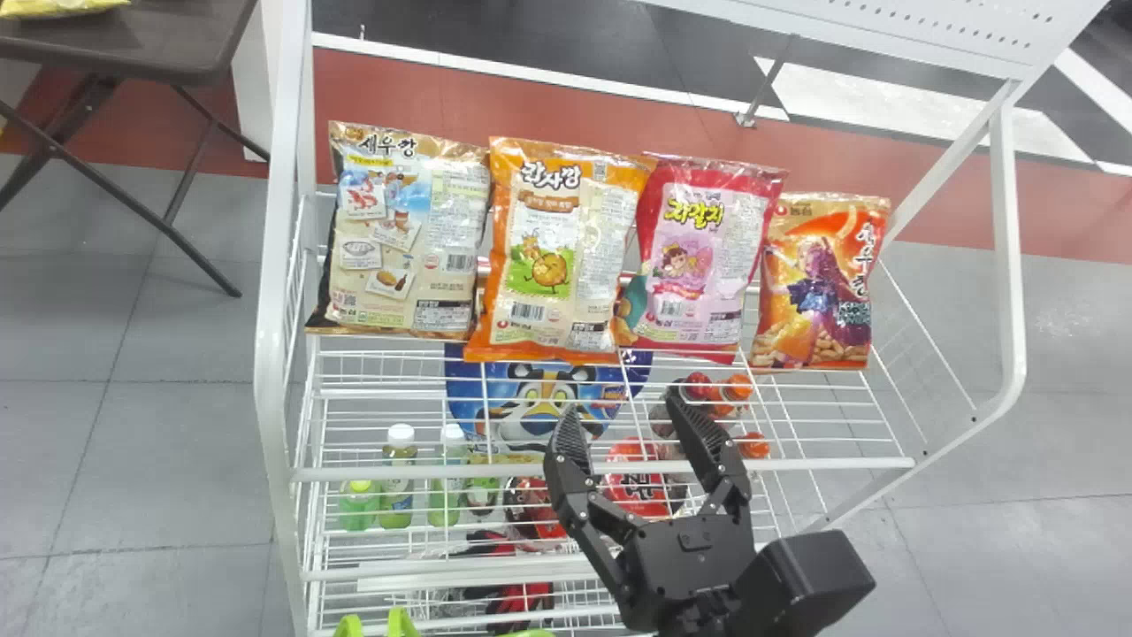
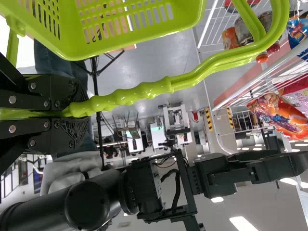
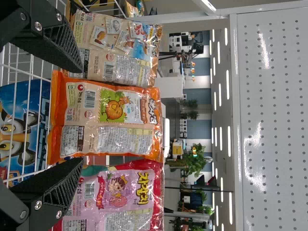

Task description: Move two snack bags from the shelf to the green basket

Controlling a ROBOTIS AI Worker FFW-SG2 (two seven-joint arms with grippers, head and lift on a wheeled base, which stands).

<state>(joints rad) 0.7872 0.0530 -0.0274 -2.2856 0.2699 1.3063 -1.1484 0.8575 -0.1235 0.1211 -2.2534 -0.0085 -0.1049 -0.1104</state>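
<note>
Snack bags are lined up side by side across the middle of the head view, on the top level of a white wire shelf (image 1: 796, 464): a beige-and-brown bag (image 1: 398, 230) at left, then an orange-edged bag (image 1: 562, 257), a pink-and-red bag (image 1: 699, 257), and a smaller orange-and-purple bag (image 1: 818, 283) at right. The right gripper (image 1: 623, 409) is seen at lower centre, in front of the bags, with its fingers spread wide and nothing held between them. The handle (image 2: 125, 96) of the green basket (image 2: 72, 48) is clamped between the fingers of the left gripper (image 2: 81, 110). In the head view, bits of green are cut off by the bottom edge, left of centre. Through the wires, a blue package with a cartoon tiger (image 1: 548, 398) and green bottles with pale caps are seen on a lower level. A dark folding table (image 1: 133, 44) is set at upper left.
</note>
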